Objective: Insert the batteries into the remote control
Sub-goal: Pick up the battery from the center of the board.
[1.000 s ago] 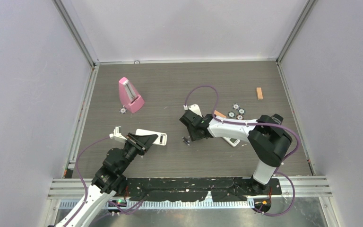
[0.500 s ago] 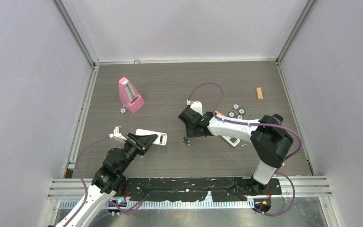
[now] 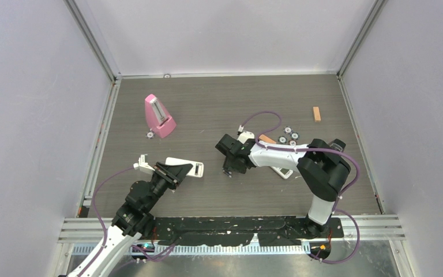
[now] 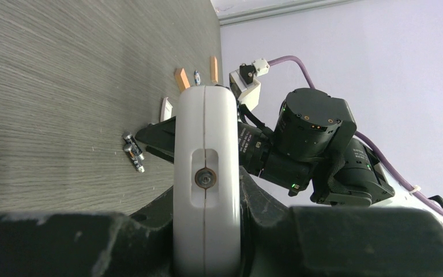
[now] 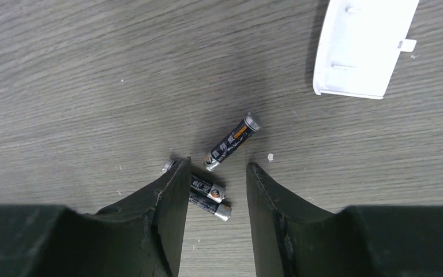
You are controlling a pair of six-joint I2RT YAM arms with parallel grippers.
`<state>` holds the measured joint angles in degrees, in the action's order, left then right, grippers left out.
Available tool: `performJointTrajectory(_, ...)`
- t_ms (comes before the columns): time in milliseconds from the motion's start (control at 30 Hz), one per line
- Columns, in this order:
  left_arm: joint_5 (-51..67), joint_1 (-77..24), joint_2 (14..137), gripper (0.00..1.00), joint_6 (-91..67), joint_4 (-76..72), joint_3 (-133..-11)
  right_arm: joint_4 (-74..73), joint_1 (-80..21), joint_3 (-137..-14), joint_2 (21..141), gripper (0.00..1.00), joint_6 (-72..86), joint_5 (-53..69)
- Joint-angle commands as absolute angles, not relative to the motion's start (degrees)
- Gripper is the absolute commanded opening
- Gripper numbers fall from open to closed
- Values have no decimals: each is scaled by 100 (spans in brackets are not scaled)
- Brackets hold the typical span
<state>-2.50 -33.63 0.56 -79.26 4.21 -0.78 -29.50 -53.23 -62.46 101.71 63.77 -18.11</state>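
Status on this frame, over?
Left gripper shut on slim white remote control. Right gripper open over small dark silver-tipped batteries. White plastic panel lies apart, not blocking.

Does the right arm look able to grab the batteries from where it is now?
Probably yes. The right end effector is open over the batteries, two of them lying in its gap. One finger overlaps their ends, so a small shift may help.
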Motion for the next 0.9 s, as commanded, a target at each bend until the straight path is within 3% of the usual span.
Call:
performJointTrajectory(0, -338, -3337, -1428, 0, -7953, 599, 131, -2925, -5282, -6256, 10227, 45, 7057, -2036)
performJointTrajectory(167, -318, -3332, -1411, 0, -7994, 527, 175, -2937, -5145, -6314, 10376, 45, 7207, -2032)
performJointTrajectory(600, -381, -3337, -1367, 0, -7955, 530, 246, -3516, -5102, -6618, 10680, 29, 6890, -2219)
performJointTrajectory(867, -440, -3332, -1238, 0, -7796, 452, 302, -3760, -5098, -6755, 10963, 26, 6633, -2118)
